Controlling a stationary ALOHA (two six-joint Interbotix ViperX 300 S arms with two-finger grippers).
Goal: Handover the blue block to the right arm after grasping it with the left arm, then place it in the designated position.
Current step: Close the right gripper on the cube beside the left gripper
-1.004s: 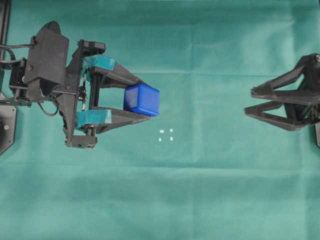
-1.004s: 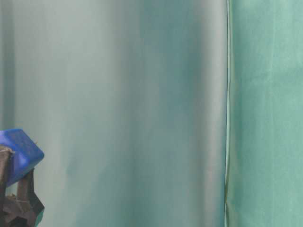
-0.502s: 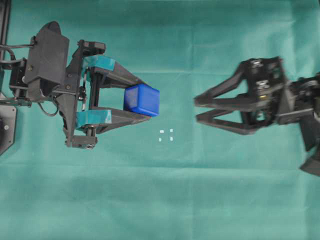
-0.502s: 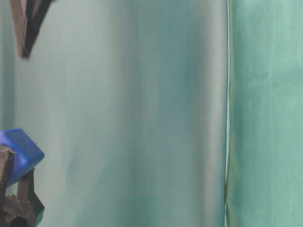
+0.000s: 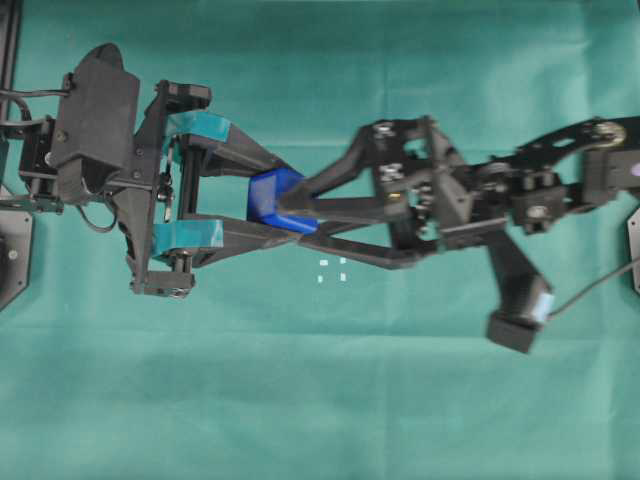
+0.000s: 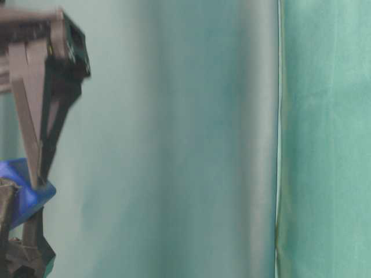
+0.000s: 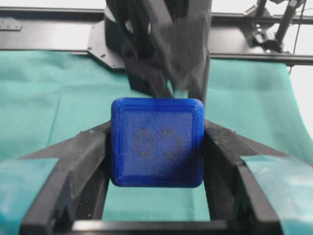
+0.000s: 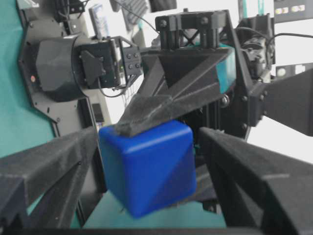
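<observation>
While my left hand (image 5: 262, 205) is pinching the blue block (image 5: 272, 193), my right hand (image 5: 292, 215), having swept in, is straddling it wide open. Closing comes next, I judge.

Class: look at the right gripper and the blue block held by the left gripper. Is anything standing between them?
Nothing visible does. The right gripper is open with its fingers either side of the blue block, which the left gripper clamps.

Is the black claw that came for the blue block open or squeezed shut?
Open. In its own wrist view the right gripper has a finger on each side of the blue block, with gaps showing. The left gripper holds the block.
</observation>
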